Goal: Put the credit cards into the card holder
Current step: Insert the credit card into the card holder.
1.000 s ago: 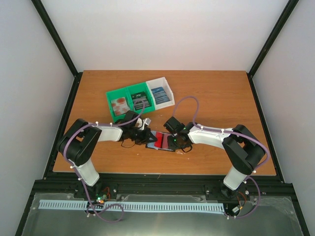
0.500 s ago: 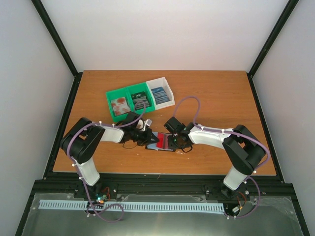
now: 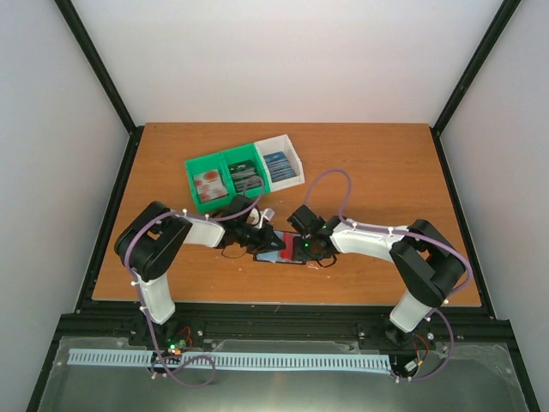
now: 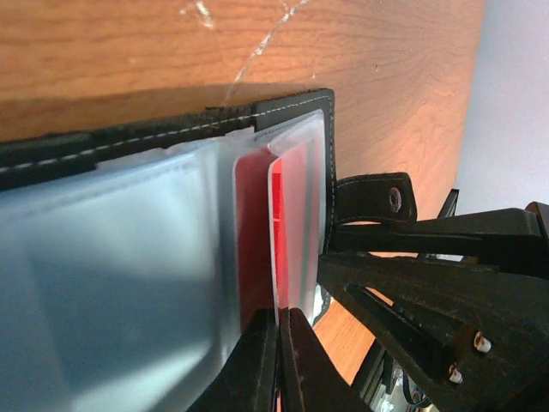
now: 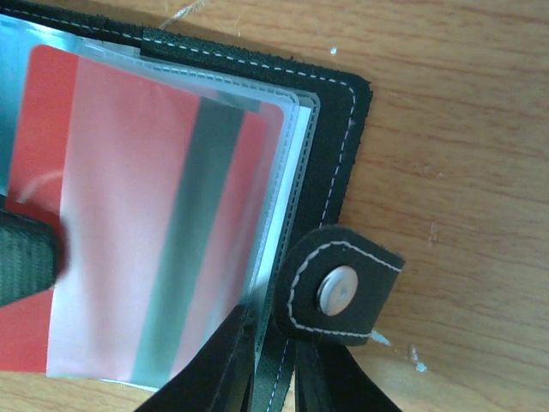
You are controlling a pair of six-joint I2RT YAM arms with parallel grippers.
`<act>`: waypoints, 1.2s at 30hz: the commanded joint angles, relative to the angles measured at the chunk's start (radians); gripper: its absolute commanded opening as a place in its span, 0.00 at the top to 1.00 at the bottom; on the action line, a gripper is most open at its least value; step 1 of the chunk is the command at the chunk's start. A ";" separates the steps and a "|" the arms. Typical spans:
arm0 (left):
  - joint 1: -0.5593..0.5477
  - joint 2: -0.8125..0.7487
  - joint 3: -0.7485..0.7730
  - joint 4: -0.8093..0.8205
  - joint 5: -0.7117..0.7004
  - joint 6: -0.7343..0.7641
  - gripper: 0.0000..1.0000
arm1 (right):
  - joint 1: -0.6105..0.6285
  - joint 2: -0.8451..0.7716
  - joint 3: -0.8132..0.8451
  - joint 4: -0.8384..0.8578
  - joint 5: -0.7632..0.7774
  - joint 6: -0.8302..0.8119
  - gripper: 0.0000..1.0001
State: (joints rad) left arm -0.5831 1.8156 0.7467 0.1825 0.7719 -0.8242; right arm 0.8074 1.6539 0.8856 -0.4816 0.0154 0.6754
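The holder [image 3: 279, 256], black with pale stitching, lies open and flat near the table's 6 o'clock edge, its frosted grey-blue sleeves [image 4: 129, 257] facing up. In the right wrist view its snap tab [image 5: 339, 287] sticks out at 4 o'clock. 1 red card [image 5: 120, 215] with a dark stripe sits mostly inside a sleeve, its 9 o'clock end bare. Other cards lie in a bin [image 3: 190, 176] at 11 o'clock from the holder: reddish [image 3: 209, 184], dark [image 3: 246, 179] and blue [image 3: 277, 163], 1 kind per compartment.
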 commanded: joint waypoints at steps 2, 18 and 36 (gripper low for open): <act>-0.045 0.038 0.036 -0.040 -0.015 0.001 0.97 | 0.012 0.013 -0.033 0.068 -0.055 0.018 0.86; -0.047 -0.078 0.090 -0.349 -0.146 0.097 0.69 | 0.011 -0.051 -0.058 0.076 -0.031 0.034 0.86; -0.047 -0.058 0.118 -0.375 -0.119 0.142 0.88 | 0.010 -0.043 -0.070 0.097 -0.048 0.027 0.86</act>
State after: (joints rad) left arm -0.6205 1.7348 0.8398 -0.2077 0.6147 -0.7055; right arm 0.8131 1.6218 0.8333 -0.3969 -0.0242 0.6983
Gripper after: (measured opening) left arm 0.166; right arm 0.142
